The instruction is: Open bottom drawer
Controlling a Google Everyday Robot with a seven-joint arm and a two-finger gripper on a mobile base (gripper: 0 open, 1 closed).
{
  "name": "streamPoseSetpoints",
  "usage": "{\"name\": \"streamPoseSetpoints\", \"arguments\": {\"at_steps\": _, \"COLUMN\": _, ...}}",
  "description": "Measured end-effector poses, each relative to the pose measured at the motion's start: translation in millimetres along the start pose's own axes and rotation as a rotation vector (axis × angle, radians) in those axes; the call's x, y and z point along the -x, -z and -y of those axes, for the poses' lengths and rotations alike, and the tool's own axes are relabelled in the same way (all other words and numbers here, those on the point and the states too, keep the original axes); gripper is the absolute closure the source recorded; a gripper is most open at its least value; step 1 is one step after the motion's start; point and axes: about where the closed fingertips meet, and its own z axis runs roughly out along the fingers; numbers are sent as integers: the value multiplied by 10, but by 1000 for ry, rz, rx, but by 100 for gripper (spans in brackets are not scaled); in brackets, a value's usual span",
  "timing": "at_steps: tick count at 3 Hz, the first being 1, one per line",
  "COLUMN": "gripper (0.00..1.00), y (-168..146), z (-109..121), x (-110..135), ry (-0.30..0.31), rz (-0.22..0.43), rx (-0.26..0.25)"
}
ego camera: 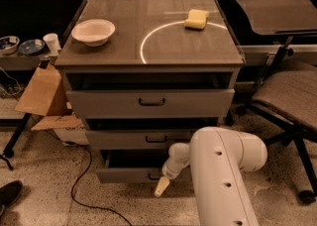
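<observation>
The grey cabinet [148, 41] has three drawers, each pulled out a little. The bottom drawer [124, 174] is the lowest one, with a shallow grey front and a dark gap above it. Its small black handle [154, 176] is partly hidden behind my gripper. My gripper [162, 184] sits right in front of that handle, at the end of my white arm [223, 170], which reaches in from the lower right. A cream tip of the gripper hangs just below the drawer front.
A white bowl [93, 31] and a yellow sponge [196, 19] lie on the cabinet top. An office chair [292, 96] stands to the right. A cardboard box [44, 93] and a black cable [81, 180] are on the floor at the left.
</observation>
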Motion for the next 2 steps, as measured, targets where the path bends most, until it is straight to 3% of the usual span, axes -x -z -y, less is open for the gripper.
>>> {"name": "streamPoseSetpoints", "arguments": {"at_steps": 1, "gripper": 0, "y": -36, "z": -135, "x": -193, "ry": 2, "rz": -21, "rx": 29}}
{"name": "streamPoseSetpoints", "arguments": {"at_steps": 2, "gripper": 0, "y": -1, "z": -148, "x": -178, "ry": 2, "rz": -21, "rx": 30}}
